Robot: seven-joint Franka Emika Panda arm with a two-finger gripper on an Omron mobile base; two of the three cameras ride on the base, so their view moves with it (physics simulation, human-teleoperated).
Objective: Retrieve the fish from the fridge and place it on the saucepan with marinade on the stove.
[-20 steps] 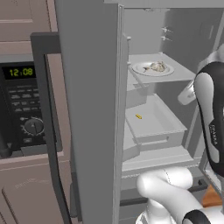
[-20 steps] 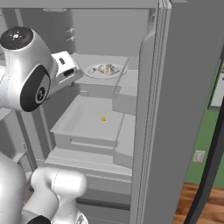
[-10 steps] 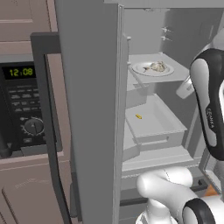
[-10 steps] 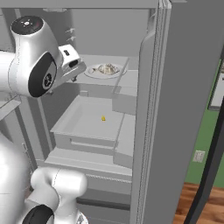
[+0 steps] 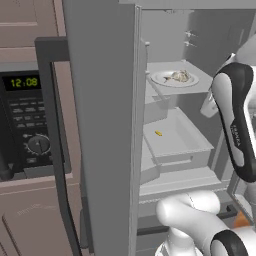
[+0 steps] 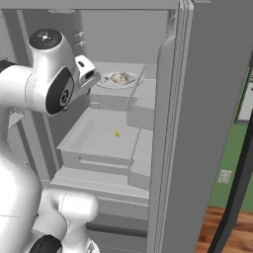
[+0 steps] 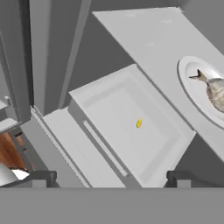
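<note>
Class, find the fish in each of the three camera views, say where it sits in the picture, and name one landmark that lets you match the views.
Left base view: the fish lies on the white plate, upper right, on a fridge shelf.
Right base view: the fish is upper centre, on the plate.
Hand view: the fish is at the right edge, on the plate.
Shared landmark: the small yellow speck in the tray below the fish's shelf.
</note>
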